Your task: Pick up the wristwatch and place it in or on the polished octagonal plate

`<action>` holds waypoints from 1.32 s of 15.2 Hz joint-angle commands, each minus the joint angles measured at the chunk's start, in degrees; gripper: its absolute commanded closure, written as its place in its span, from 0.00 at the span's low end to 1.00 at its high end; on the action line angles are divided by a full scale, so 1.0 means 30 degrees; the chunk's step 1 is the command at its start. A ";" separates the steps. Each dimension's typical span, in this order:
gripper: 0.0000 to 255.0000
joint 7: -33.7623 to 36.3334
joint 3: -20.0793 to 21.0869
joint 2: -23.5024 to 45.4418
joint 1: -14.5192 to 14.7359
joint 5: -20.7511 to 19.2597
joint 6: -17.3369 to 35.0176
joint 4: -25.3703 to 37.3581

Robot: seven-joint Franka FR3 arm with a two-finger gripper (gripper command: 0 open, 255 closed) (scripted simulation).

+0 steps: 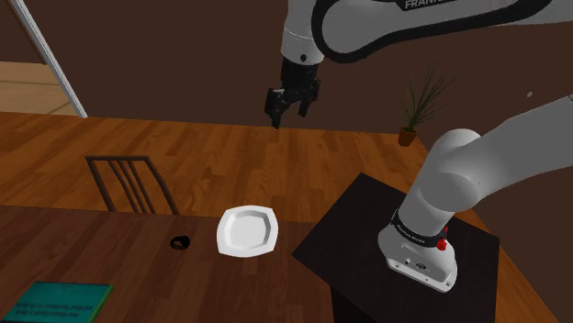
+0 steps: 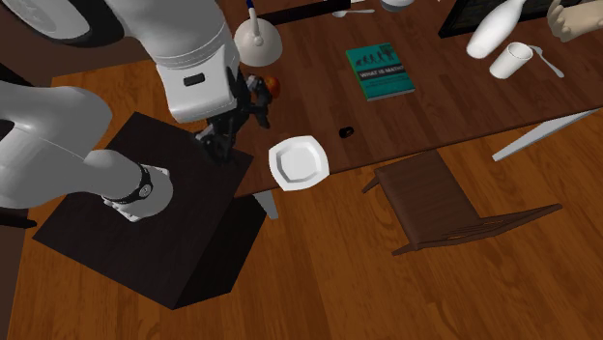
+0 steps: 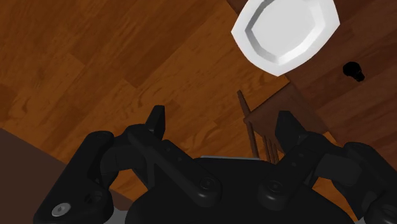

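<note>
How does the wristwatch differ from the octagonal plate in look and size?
The wristwatch is black; the plate is white. The wristwatch is far smaller than the plate. The wristwatch is a curled lump; the plate is a shallow octagon with a raised rim. Both lie on the wooden table, apart.

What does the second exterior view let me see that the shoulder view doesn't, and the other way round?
Second exterior view, not the shoulder view: a white bottle and a white cup on the table. Shoulder view, not the other: a potted plant. Both: the white octagonal plate, the small black wristwatch beside it, the teal book, the chair, and the open tool up high.
</note>
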 commanded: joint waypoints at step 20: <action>0.00 1.5830 0.8927 1.5663 -0.1828 -1.0833 0.7178 0.5080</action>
